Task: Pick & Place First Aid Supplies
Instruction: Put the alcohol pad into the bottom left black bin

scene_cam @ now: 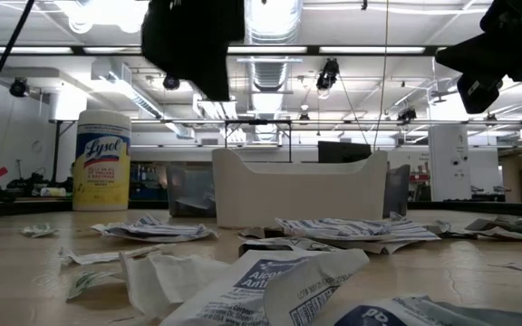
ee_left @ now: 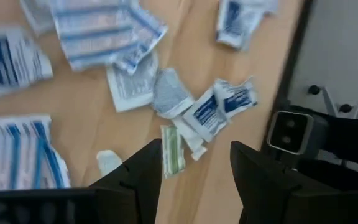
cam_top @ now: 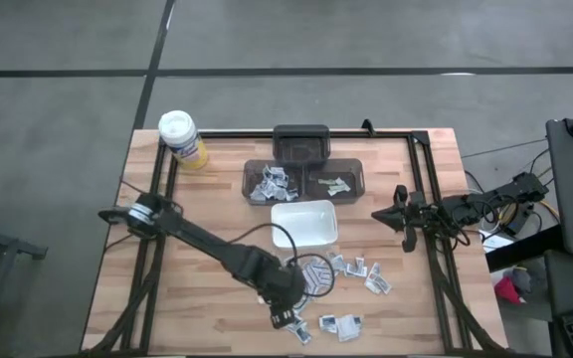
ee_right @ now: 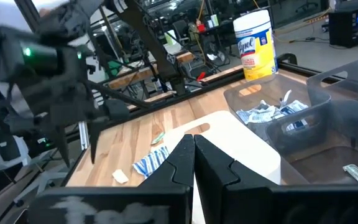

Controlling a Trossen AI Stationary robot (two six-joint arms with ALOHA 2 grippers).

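Observation:
The first aid supplies are small white and blue packets scattered over the near right part of the table [cam_top: 358,268], with more in the grey bin's left compartment [cam_top: 272,184]. My left gripper [cam_top: 288,316] hangs open, slanting down over the packets near the front edge. In the left wrist view, a small green packet [ee_left: 172,151] and a blue-printed one [ee_left: 207,113] lie flat on the wood between and just beyond its fingers [ee_left: 194,168]. My right gripper [ee_right: 194,155] waits shut at the table's right side [cam_top: 378,214], pointing level toward the white tray [ee_right: 229,134].
A white tray [cam_top: 304,221] stands mid-table, in front of a grey two-compartment bin [cam_top: 304,179]. A yellow wipes canister [cam_top: 182,139] stands at the far left. A black frame rail runs along the table's edges [cam_top: 426,199]. Bare wood lies at the left [cam_top: 197,288].

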